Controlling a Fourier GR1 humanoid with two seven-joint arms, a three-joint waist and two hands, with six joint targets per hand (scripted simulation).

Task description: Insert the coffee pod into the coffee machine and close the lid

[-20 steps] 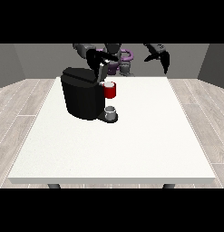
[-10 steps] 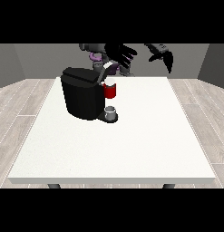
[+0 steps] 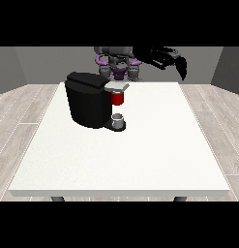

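Fingers relaxed, the hand at the view's right (image 3: 165, 57) hangs well apart from the coffee machine (image 3: 91, 99).

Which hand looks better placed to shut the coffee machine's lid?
Probably its left, the hand at the view's right: it hangs raised on the coffee machine's lid side. The other hand shows just left of it, partly overlapping it.

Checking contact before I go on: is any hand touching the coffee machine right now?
No. Both hands in view, close together at the view's right, hang raised behind the table, apart from the machine.
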